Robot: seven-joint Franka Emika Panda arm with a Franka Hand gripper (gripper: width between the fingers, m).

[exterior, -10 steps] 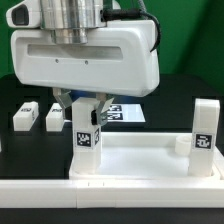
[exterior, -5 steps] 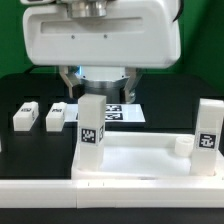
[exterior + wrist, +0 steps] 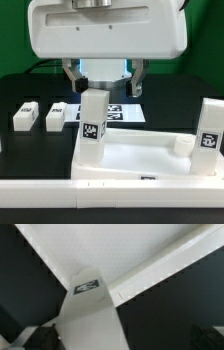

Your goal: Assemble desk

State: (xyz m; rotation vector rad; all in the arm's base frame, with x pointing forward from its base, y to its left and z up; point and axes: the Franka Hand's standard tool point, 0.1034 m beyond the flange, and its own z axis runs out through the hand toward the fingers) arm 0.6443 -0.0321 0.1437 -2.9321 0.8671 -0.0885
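The white desk top (image 3: 140, 162), a tray with a raised rim, lies upside down near the front. One white tagged leg (image 3: 93, 128) stands upright in its corner on the exterior view's left. A second leg (image 3: 208, 135) stands at the corner on the exterior view's right. My gripper (image 3: 104, 78) is open and empty, its fingers (image 3: 72, 76) spread wide just above the first leg's top. In the wrist view the leg (image 3: 90, 308) rises between the open gripper's (image 3: 122, 339) fingers, closer to one finger (image 3: 35, 336), with the desk top rim (image 3: 165, 266) behind it.
Two loose white legs (image 3: 25, 115) (image 3: 56, 117) lie on the black table at the exterior view's left. The marker board (image 3: 118, 113) lies behind the desk top. A small white stub (image 3: 181, 143) stands beside the second leg. A white bar (image 3: 40, 192) runs along the front edge.
My gripper has let go of the upright leg, spread its fingers and risen above it. The leg stays standing in the desk top's corner.
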